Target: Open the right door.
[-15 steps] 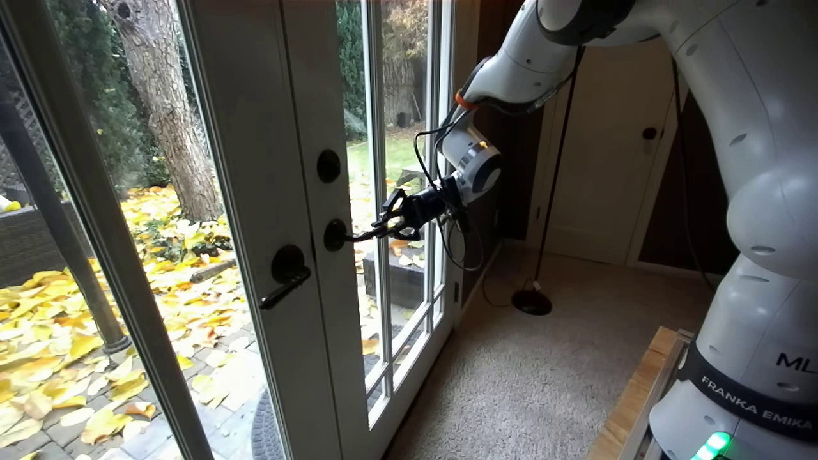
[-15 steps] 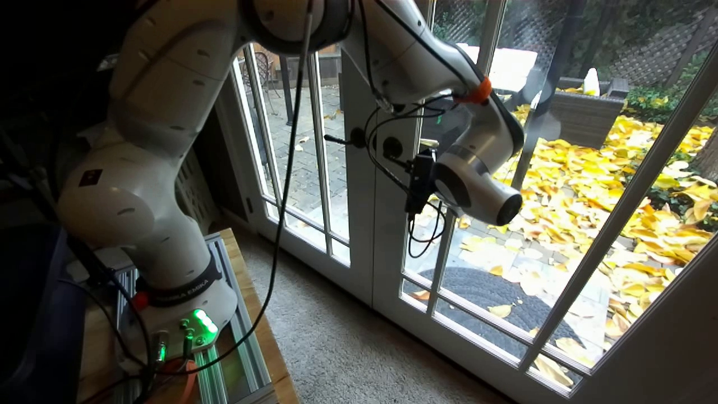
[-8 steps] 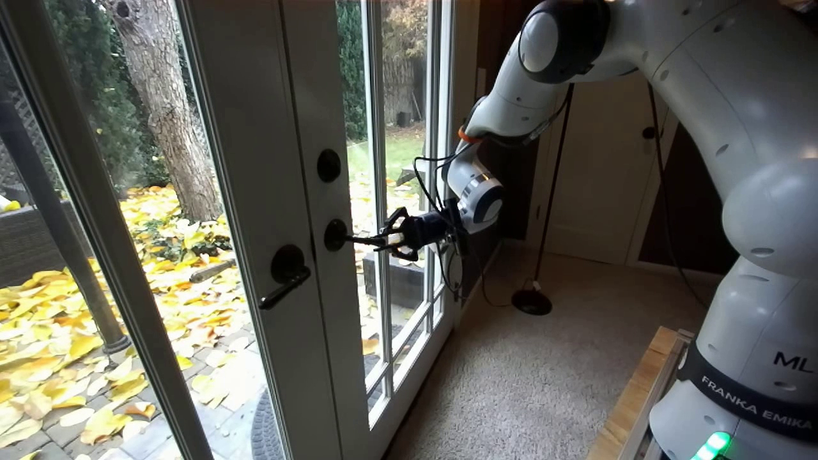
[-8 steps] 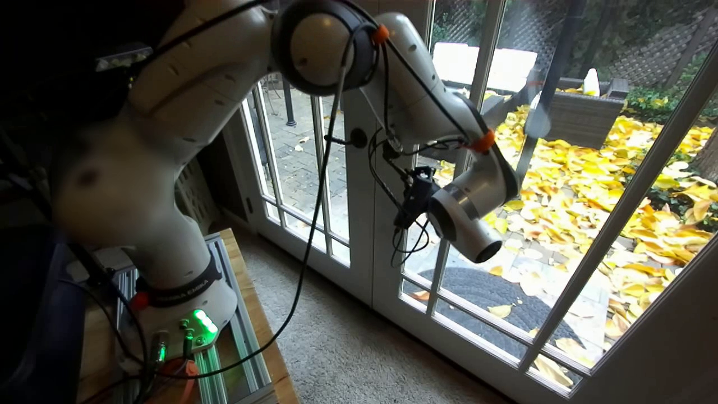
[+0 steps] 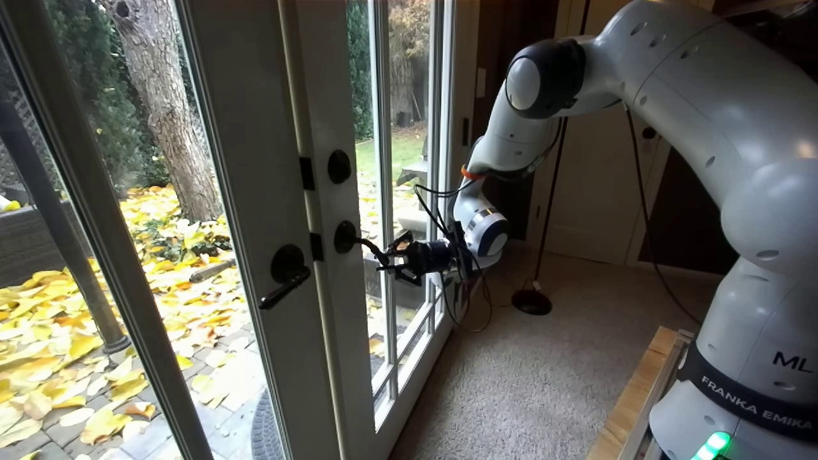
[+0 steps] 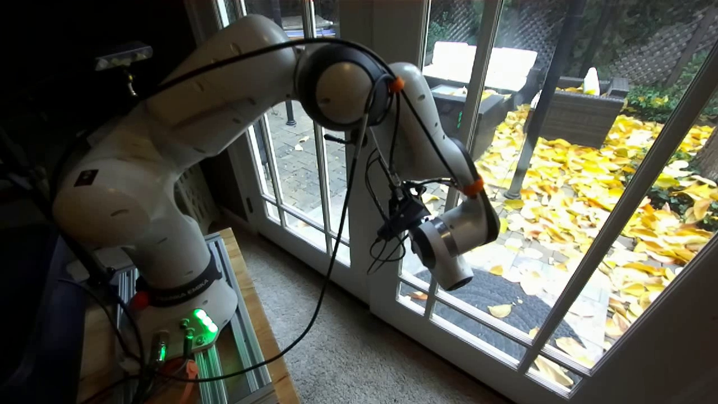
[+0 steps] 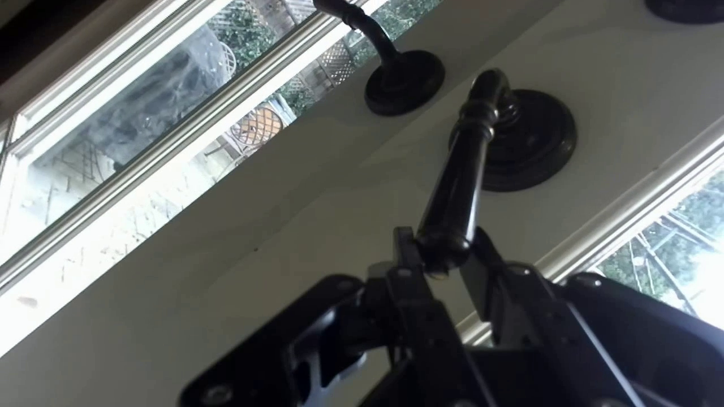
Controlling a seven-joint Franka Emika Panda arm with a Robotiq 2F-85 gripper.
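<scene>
The right door (image 5: 351, 319) is a tall white-framed glass door, slightly ajar; a pale strip of edge with dark plates shows beside the other door. It also shows in an exterior view (image 6: 384, 292) and the wrist view (image 7: 520, 226). Its black lever handle (image 5: 370, 244) slopes down, below a round black deadbolt (image 5: 339, 166). In the wrist view, my gripper (image 7: 444, 254) has its fingers closed on both sides of the handle's free end (image 7: 458, 186). The gripper (image 5: 386, 260) is close to the glass. In an exterior view the arm and wrist hide the handle.
The matching door (image 5: 255, 191) stands beside it, with one black lever (image 5: 287, 289) that juts into the room. A floor lamp's dark base (image 5: 532, 302) stands on the carpet (image 5: 498, 383). A loose cable (image 6: 328, 280) hangs from the arm. A wooden bench (image 6: 280, 370) carries the robot.
The arm and gripper have moved down, and the handle has swung from about level to sloping down. The right door has come slightly open, away from the matching door.
</scene>
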